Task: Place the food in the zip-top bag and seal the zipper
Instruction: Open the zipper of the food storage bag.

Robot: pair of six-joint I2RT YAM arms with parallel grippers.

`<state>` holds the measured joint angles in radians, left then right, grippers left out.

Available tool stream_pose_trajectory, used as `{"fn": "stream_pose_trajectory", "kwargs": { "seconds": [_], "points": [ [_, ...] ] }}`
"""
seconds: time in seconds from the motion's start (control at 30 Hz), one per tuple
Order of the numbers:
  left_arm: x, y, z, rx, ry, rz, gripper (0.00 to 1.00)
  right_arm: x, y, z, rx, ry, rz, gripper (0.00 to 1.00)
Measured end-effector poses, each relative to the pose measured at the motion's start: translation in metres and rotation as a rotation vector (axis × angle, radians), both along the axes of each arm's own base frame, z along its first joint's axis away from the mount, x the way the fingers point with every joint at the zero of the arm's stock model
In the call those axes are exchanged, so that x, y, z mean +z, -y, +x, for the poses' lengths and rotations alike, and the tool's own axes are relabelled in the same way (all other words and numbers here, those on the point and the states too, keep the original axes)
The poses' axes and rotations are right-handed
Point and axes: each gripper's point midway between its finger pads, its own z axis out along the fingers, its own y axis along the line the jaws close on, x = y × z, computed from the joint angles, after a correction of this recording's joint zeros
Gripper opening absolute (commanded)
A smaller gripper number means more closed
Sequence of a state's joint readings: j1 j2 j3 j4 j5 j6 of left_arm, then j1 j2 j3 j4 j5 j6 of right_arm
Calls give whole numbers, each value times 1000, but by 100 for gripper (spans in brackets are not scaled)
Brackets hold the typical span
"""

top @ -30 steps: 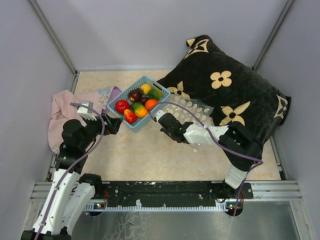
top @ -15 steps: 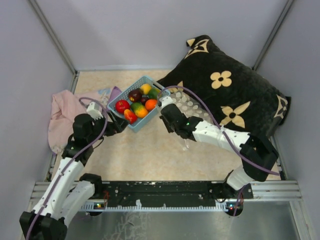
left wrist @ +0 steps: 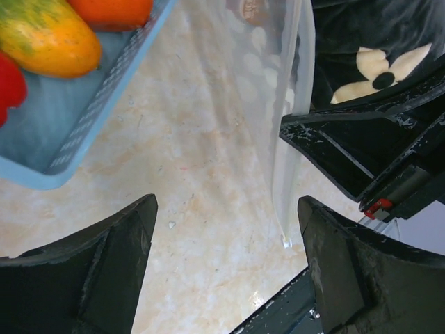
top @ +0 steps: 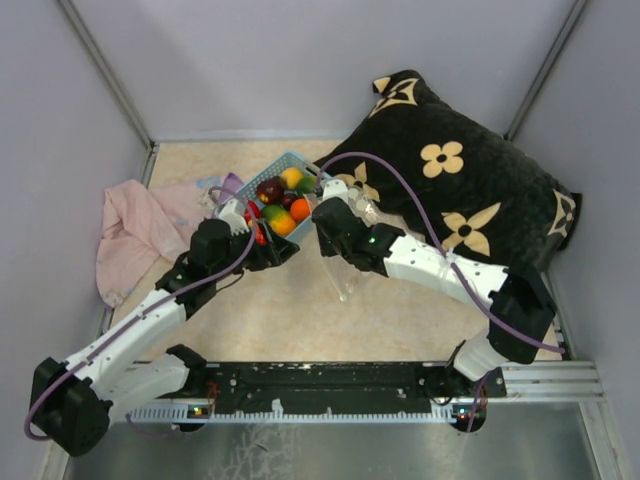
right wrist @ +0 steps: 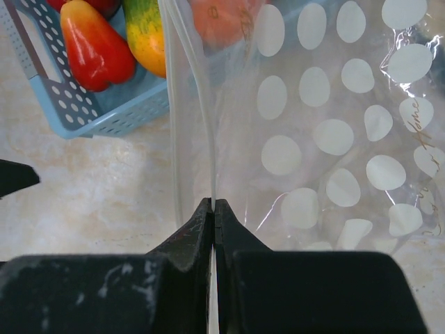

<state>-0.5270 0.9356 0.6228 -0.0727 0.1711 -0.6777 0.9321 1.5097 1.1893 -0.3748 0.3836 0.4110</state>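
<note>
The food (top: pixel 280 200), several glossy toy fruits and vegetables, lies in the light-blue basket (top: pixel 296 162). My right gripper (top: pixel 325 207) is shut on the zipper edge (right wrist: pixel 204 104) of the clear white-dotted zip-top bag (right wrist: pixel 327 139) and holds it raised, hanging beside the basket's near right side. The bag also shows in the left wrist view (left wrist: pixel 274 104). My left gripper (left wrist: pixel 226 209) is open and empty, high over the table just in front of the basket, its jaws facing the hanging bag edge. In the top view it (top: pixel 278 255) sits close to the right gripper.
A large black pillow (top: pixel 450 180) with cream flowers fills the back right. A pink cloth (top: pixel 135 235) lies at the left by the wall. The basket (right wrist: pixel 104 115) holds a red fruit (right wrist: pixel 94 45) and a yellow-green one (left wrist: pixel 42 38). Grey walls enclose the table.
My left arm has reached forward and right, from beside the pink cloth to just in front of the basket. My right gripper has lifted the bag's edge off the table by the basket.
</note>
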Motion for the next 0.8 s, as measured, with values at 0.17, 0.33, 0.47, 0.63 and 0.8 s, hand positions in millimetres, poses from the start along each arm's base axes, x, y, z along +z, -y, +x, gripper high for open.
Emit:
{"fn": "stream_pose_trajectory", "kwargs": {
  "seconds": [0.17,0.33,0.47,0.63,0.8],
  "points": [
    [3,26,3,-29,17,15,87,1,-5,-4,-12,-28,36,0],
    [11,44,10,-27,48,24,85,2,-9,-8,-8,-50,65,0],
    [10,47,22,15,63,45,82,5,-13,-12,4,-57,87,0],
    [-10,45,32,47,38,101,74,14,-13,-13,10,-49,113,0],
    [-24,41,36,67,21,146,69,25,-16,-14,19,-31,147,0]
  ]
}}
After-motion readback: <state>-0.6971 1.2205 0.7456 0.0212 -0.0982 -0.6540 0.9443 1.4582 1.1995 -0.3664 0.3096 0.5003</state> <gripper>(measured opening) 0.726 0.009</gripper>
